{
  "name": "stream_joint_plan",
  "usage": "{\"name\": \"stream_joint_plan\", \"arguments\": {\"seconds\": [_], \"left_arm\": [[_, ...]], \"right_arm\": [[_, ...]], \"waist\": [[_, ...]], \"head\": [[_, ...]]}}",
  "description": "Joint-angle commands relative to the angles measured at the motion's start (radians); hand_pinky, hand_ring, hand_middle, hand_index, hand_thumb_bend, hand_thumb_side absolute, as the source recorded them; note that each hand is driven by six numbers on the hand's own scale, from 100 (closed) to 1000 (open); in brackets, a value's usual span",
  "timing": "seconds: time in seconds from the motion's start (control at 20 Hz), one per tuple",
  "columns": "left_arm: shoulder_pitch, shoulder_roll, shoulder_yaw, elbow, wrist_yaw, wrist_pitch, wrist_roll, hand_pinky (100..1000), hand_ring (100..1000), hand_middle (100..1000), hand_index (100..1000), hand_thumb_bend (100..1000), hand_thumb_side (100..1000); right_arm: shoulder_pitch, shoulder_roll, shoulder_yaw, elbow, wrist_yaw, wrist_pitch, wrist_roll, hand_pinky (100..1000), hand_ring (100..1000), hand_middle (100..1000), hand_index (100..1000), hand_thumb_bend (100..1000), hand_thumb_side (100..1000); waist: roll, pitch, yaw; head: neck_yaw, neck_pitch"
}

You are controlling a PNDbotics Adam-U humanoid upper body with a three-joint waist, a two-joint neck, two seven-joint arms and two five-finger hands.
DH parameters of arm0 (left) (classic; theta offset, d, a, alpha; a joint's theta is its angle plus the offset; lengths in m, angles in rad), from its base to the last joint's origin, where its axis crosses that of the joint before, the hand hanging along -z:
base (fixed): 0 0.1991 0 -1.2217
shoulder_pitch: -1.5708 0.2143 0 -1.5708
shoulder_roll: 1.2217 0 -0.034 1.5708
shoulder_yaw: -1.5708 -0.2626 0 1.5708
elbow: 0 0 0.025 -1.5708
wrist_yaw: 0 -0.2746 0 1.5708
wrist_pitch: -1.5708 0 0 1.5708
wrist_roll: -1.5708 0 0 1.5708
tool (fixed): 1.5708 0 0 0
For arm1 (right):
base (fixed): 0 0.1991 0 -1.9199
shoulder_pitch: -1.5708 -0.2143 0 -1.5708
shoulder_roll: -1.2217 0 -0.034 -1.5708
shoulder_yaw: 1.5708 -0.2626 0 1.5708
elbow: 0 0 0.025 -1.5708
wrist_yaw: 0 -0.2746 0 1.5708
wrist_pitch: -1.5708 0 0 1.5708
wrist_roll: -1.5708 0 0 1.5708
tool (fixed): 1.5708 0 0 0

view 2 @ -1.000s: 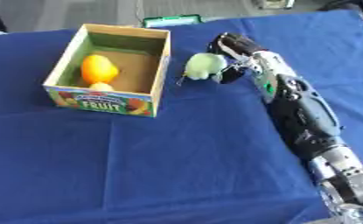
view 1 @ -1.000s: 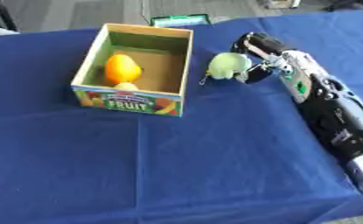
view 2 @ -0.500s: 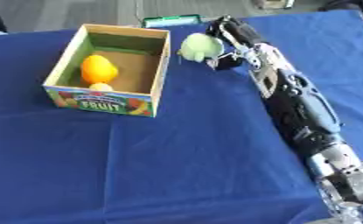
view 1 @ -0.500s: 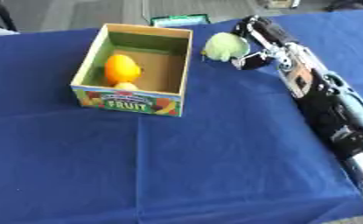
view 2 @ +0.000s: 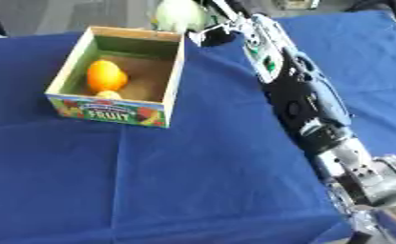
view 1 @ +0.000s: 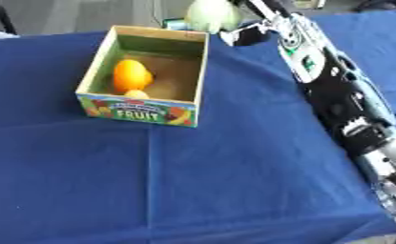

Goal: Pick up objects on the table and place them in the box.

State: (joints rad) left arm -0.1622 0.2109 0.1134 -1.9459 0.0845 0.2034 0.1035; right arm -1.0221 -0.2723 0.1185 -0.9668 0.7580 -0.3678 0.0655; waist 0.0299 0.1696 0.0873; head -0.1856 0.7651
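right hand [view 1: 249, 29]: curled round pale green fruit [view 1: 209, 16], now lifted off the worktop [view 1: 234, 181] to above the box's [view 1: 142, 107] far rim. orange fruit [view 1: 131, 75] inside. release pending.

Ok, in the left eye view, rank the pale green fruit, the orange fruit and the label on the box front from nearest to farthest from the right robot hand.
1. Pale green fruit: held in the right robot hand, above the box's far edge.
2. Orange fruit: inside the box, on its left side.
3. Label: on the box's near front wall, farthest.
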Motion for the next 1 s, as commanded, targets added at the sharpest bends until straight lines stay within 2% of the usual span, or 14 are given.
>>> {"name": "stream_joint_plan", "arguments": {"seconds": [0.05,0.6,0.8,1.0], "left_arm": [[-0.015,0.014,-0.002,-0.013,0.005,-0.002,-0.006,737,529,593,669,100,660],[-0.027,0.008,-0.009,-0.012,0.010,-0.003,-0.014,737,532,593,669,100,659],[-0.029,0.007,-0.010,-0.012,0.010,-0.004,-0.015,737,533,592,669,100,658],[-0.030,0.006,-0.010,-0.011,0.011,-0.004,-0.016,737,533,592,669,100,659]], "right_arm": [[-0.039,0.044,0.004,-0.004,0.013,-0.005,0.021,654,510,195,264,100,100],[-0.041,0.205,-0.012,0.103,0.168,-0.021,0.037,662,518,214,286,100,100],[-0.025,0.238,-0.019,0.136,0.241,-0.031,0.032,679,550,297,375,100,100],[-0.013,0.255,-0.032,0.162,0.297,-0.027,0.026,696,588,416,486,100,100]], "waist": [[0.002,-0.017,0.008],[0.007,-0.007,0.046],[0.010,-0.005,0.053],[0.012,-0.004,0.053]], "head": [[-0.009,0.005],[-0.038,0.005],[-0.042,0.005],[-0.042,0.005]]}}
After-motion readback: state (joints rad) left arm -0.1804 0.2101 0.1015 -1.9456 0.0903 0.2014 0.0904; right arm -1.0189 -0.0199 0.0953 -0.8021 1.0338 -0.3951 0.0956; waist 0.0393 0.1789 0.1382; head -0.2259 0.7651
